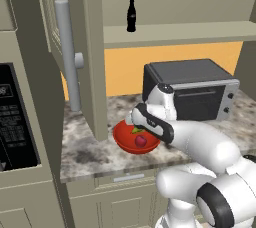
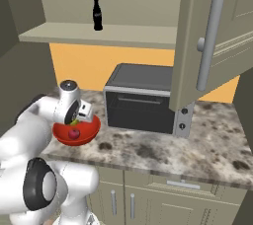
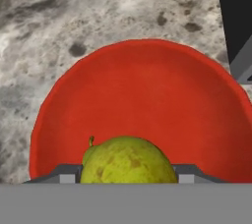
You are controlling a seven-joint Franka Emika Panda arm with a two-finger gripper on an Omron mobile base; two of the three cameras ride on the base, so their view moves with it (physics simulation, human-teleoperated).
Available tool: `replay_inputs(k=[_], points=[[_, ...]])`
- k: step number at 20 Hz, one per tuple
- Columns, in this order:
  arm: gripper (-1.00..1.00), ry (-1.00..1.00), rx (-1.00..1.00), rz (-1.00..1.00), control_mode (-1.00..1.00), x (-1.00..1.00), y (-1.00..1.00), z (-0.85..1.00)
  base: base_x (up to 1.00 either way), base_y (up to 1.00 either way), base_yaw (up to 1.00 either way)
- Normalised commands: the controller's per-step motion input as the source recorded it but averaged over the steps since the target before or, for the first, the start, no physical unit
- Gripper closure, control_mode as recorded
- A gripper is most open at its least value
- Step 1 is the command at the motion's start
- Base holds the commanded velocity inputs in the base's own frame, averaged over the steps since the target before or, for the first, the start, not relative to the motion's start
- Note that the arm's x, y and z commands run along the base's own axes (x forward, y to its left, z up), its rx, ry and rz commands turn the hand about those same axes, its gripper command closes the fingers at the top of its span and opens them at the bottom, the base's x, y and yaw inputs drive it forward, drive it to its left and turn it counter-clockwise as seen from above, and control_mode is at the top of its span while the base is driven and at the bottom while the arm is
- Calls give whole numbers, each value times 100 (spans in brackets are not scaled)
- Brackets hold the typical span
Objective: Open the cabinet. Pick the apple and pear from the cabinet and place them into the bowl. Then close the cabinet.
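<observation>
Pinching the pear (image 3: 127,161) between them, the jaws hang just above the bowl (image 3: 147,90) holding the apple (image 1: 141,141).

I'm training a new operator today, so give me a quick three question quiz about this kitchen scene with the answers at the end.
1. True or false: the apple already lies in the bowl.
2. What does the gripper hold between its fingers? A) pear B) cola bottle C) nothing
3. Fill in: the cabinet doors stand ____.

Key: 1 true. 2 A, the pear, over the bowl. 3 open; the cola bottle stands on its shelf.
</observation>
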Motion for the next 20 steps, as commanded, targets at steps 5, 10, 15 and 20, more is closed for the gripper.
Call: replay_inputs(k=[5,10,15,20], points=[[100,0,0,0,-100,16,0,-24,0,0,0],[100,0,0,0,-100,13,2,-23,0,0,0],[100,2,0,0,-100,8,0,-17,0,0,0],[100,3,0,0,-100,1,0,-4,0,0,0]])
